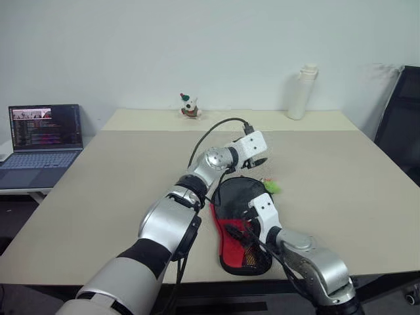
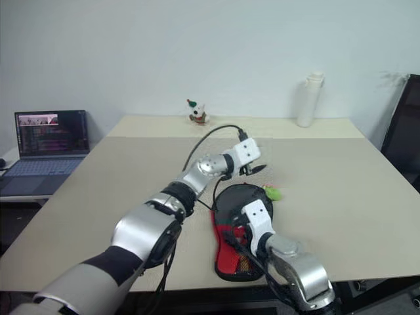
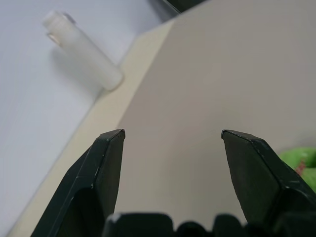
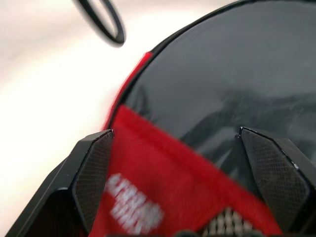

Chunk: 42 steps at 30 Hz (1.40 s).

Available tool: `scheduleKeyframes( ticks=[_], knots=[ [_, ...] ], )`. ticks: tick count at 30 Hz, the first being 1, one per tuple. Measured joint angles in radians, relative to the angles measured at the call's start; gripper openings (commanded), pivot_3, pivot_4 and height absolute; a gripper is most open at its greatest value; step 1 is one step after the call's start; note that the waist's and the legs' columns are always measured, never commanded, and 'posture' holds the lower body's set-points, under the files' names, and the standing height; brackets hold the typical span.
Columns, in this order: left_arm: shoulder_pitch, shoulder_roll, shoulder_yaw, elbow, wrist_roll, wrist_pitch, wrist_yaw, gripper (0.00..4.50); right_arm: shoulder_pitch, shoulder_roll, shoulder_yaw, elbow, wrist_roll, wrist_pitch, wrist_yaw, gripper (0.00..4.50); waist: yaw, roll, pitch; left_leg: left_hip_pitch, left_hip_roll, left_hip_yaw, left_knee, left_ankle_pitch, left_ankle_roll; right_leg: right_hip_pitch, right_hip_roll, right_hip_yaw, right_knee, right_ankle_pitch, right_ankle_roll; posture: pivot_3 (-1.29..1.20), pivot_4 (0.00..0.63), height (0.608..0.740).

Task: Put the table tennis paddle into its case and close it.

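While a laptop [image 1: 44, 136] glows open on a side desk at the far left, about nine o'clock from the case [image 1: 239, 223], a small toy figure [image 1: 189, 105] stands at the table's [image 1: 118, 190] far edge near eleven o'clock. Next comes the left gripper [image 1: 261, 159], raised just beyond the case top at twelve o'clock, its fingers [image 3: 106, 168] spread wide with nothing between them; a black cable [image 1: 213, 131] loops up over its wrist. Lying flat near the table's near edge, the case shows its black round top and red lower part with mesh pocket; whether the paddle is inside I cannot tell. A small green thing [image 1: 272, 187] lies just beside the case at one o'clock. Low over the case's red part hangs the right gripper [image 4: 175, 163], fingers [image 4: 94, 168] wide apart, gripping nothing. A white bottle [image 1: 302, 92] stands upright at the far edge around one o'clock, and a dark chair [image 1: 401, 118] waits at the right.
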Motion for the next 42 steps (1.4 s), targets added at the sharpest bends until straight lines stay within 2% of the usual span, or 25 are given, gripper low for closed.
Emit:
scheduleKeyframes(
  ticks=[5, 8, 12, 16, 19, 25, 36, 39, 42],
  knots=[
    [0.055, 0.07, 0.043, -0.045, -0.065, -0.032, -0.089, 3.39, -0.052, -0.099, -0.139, -0.148, 0.163, 0.111, 0.101, 4.5, -0.004, 0.001, 0.001, 0.001, 0.0, 0.0, 0.0, 0.0, 0.0, 0.0, 0.0, 0.0, 0.001, 0.0, 0.0, 0.0, 0.15, 0.74],
    [0.111, 0.11, 0.094, -0.063, -0.14, 0.059, -0.192, 3.39, -0.111, -0.169, -0.228, -0.161, 0.219, 0.112, 0.135, 4.5, -0.004, 0.001, 0.001, 0.001, 0.0, -0.001, 0.0, 0.0, 0.0, 0.0, 0.001, -0.001, 0.001, 0.0, 0.0, 0.0, 0.15, 0.74],
    [0.23, 0.136, 0.121, -0.114, -0.206, 0.193, -0.333, 3.39, -0.15, -0.227, -0.296, -0.08, 0.216, 0.06, 0.13, 4.5, -0.002, 0.001, 0.001, 0.001, 0.0, 0.0, 0.0, 0.0, 0.0, 0.0, 0.001, 0.0, 0.001, 0.001, -0.001, 0.0, 0.15, 0.74],
    [0.355, 0.128, 0.096, -0.213, -0.23, 0.312, -0.476, 3.39, -0.187, -0.254, -0.291, 0.089, 0.154, -0.05, 0.117, 4.5, -0.002, 0.001, 0.001, 0.0, 0.0, 0.001, 0.0, 0.0, 0.0, -0.001, 0.0, 0.0, 0.001, 0.003, -0.005, 0.0, 0.15, 0.74],
    [0.385, 0.109, 0.063, -0.288, -0.238, 0.373, -0.547, 3.39, -0.228, -0.253, -0.272, 0.207, 0.105, -0.138, 0.109, 4.5, 0.0, 0.001, 0.001, 0.0, 0.0, 0.0, 0.0, 0.0, 0.0, -0.001, 0.0, 0.0, 0.001, 0.003, -0.005, 0.0, 0.15, 0.74],
    [0.387, 0.073, -0.002, -0.338, -0.23, 0.399, -0.563, 3.39, -0.282, -0.231, -0.201, 0.404, 0.026, -0.275, 0.103, 4.5, 0.0, 0.001, 0.001, 0.0, 0.0, 0.001, 0.0, 0.0, 0.0, -0.001, 0.001, 0.001, 0.001, 0.003, -0.005, 0.0, 0.15, 0.74],
    [0.38, 0.066, -0.026, -0.316, -0.218, 0.378, -0.55, 3.39, -0.317, -0.198, -0.173, 0.592, -0.041, -0.336, 0.072, 4.5, -0.002, 0.001, 0.001, 0.001, 0.0, 0.001, 0.0, 0.0, 0.0, 0.0, 0.001, 0.002, 0.002, 0.003, -0.005, 0.0, 0.15, 0.74],
    [0.371, 0.065, -0.028, -0.296, -0.216, 0.362, -0.542, 3.43, -0.325, -0.191, -0.174, 0.628, -0.054, -0.353, 0.054, 3.88, -0.002, 0.001, 0.001, 0.001, 0.0, 0.002, 0.0, 0.0, 0.0, 0.0, 0.001, 0.002, 0.002, 0.003, -0.005, 0.0, 0.15, 0.74],
    [0.366, 0.065, -0.036, -0.284, -0.213, 0.346, -0.541, 3.43, -0.336, -0.187, -0.175, 0.651, -0.059, -0.358, 0.043, 2.86, -0.002, 0.001, 0.001, 0.002, 0.0, 0.002, 0.0, 0.0, 0.0, 0.0, 0.001, 0.003, 0.003, 0.003, -0.005, 0.0, 0.15, 0.74]
  ],
)
